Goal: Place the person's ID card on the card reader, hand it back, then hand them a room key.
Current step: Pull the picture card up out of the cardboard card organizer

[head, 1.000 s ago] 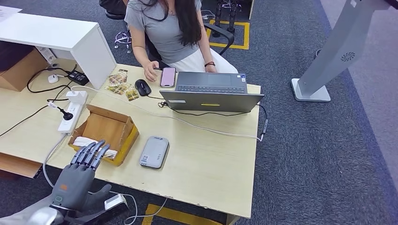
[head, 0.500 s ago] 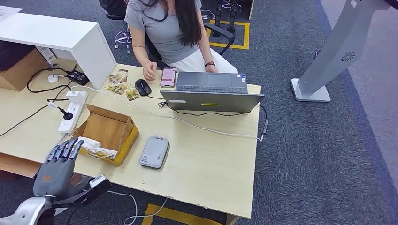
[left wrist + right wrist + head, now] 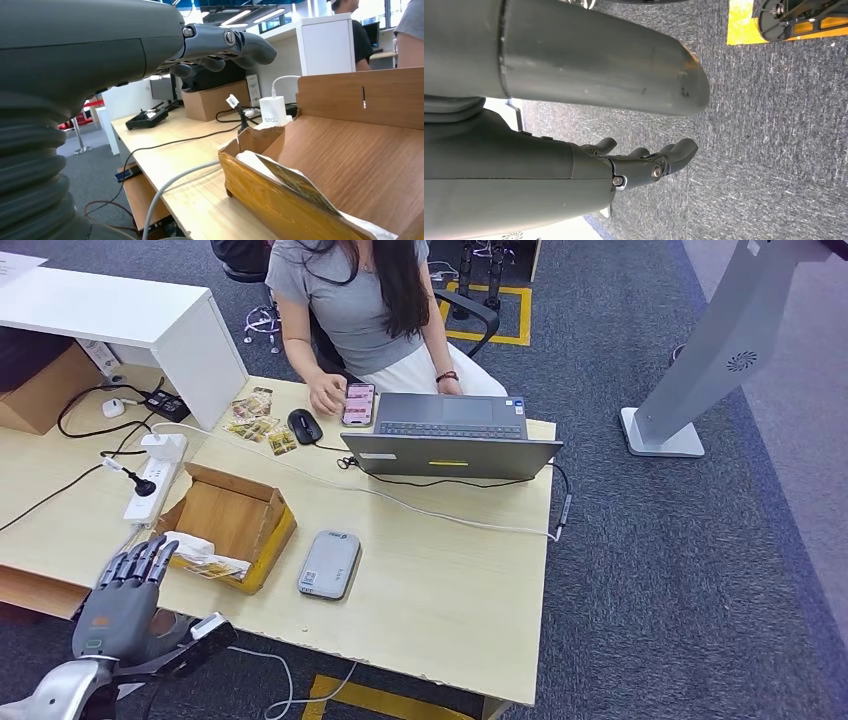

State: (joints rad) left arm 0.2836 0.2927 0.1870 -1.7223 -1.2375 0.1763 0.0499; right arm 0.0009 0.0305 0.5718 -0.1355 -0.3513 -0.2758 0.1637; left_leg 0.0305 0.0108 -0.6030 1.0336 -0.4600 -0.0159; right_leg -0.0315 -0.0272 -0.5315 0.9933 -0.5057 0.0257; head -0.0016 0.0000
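At the far left, the robot's left hand (image 3: 118, 600) hovers at the desk's (image 3: 440, 590) near edge, fingers spread and empty, just short of an open cardboard box (image 3: 232, 523) holding paper-wrapped items. Right of the box lies the grey card reader (image 3: 329, 564), nothing on it. Beyond it sits a laptop (image 3: 450, 438), where a person (image 3: 355, 300) touches a pink phone (image 3: 358, 403). The right hand (image 3: 644, 162) hangs over carpet, fingers loosely apart, holding nothing.
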